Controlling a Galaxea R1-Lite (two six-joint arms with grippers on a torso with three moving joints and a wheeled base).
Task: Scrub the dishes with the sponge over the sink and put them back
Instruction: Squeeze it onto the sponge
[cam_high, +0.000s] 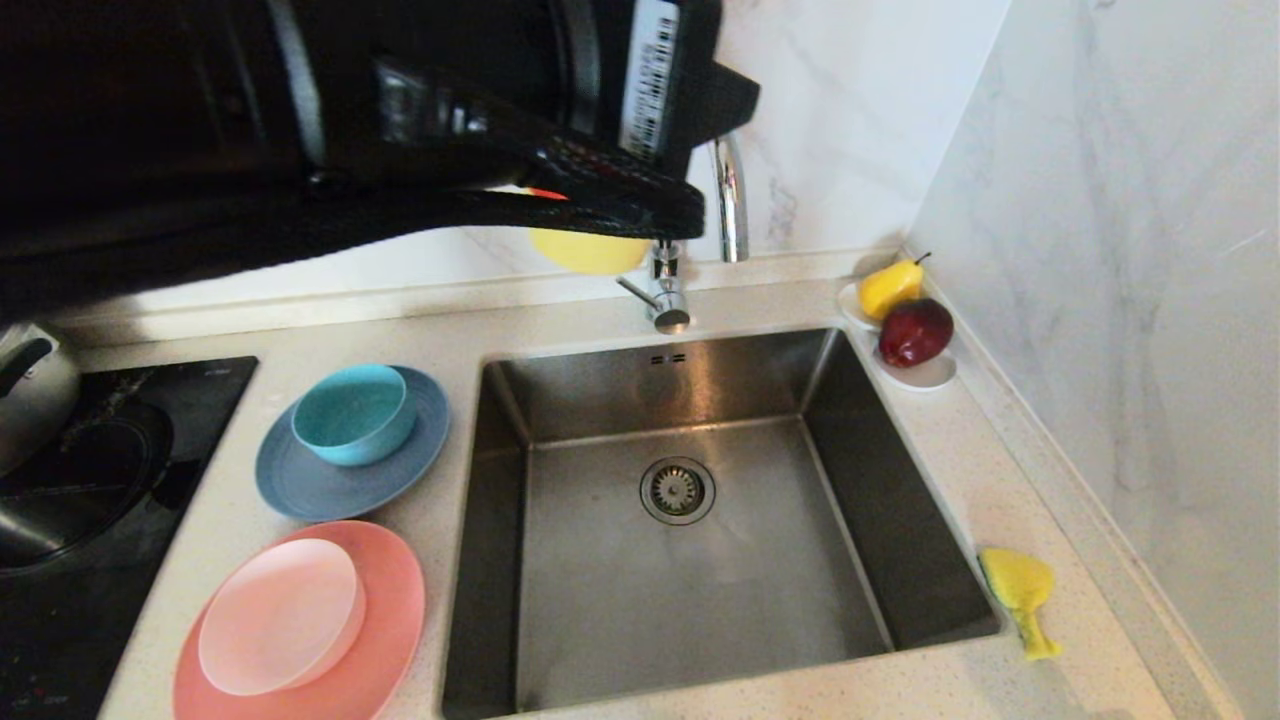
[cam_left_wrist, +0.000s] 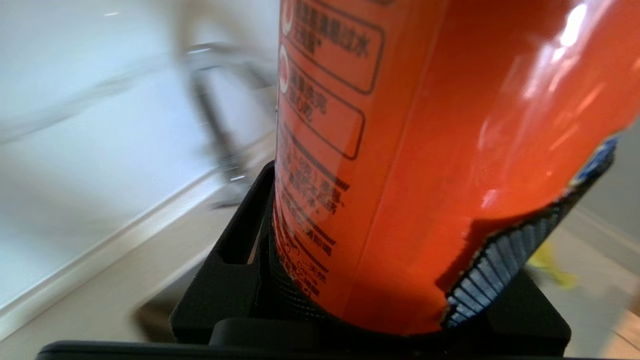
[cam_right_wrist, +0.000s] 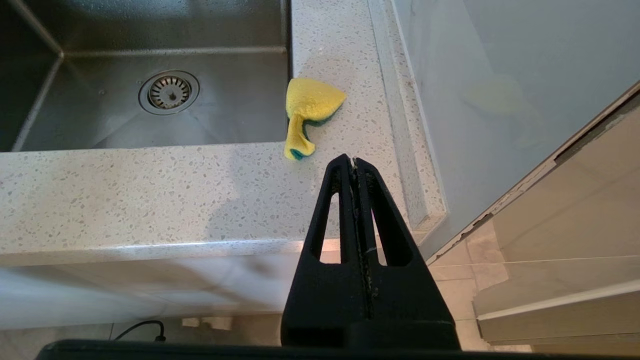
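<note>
Left gripper (cam_left_wrist: 400, 300) up near the faucet (cam_high: 730, 200), jaws clamped on the orange detergent bottle (cam_left_wrist: 400, 150). Below it: sink (cam_high: 560, 400); dishes (cam_high: 300, 560) on the counter beside the sink. Right gripper (cam_right_wrist: 354, 160) parked, fingers pressed together, empty; sponge (cam_right_wrist: 310, 107) just ahead of its tips at the sink's edge.

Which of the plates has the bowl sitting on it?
The grey-blue plate, farther back beside the sink; it carries the teal bowl.

pretty bright, even light overall. glare streaks on the orange bottle (cam_left_wrist: 425, 150), faucet (cam_left_wrist: 220, 120) behind it smeared by motion blur. left arm (cam_high: 350, 120) is a dark, out-of-focus mass in the head view.
</note>
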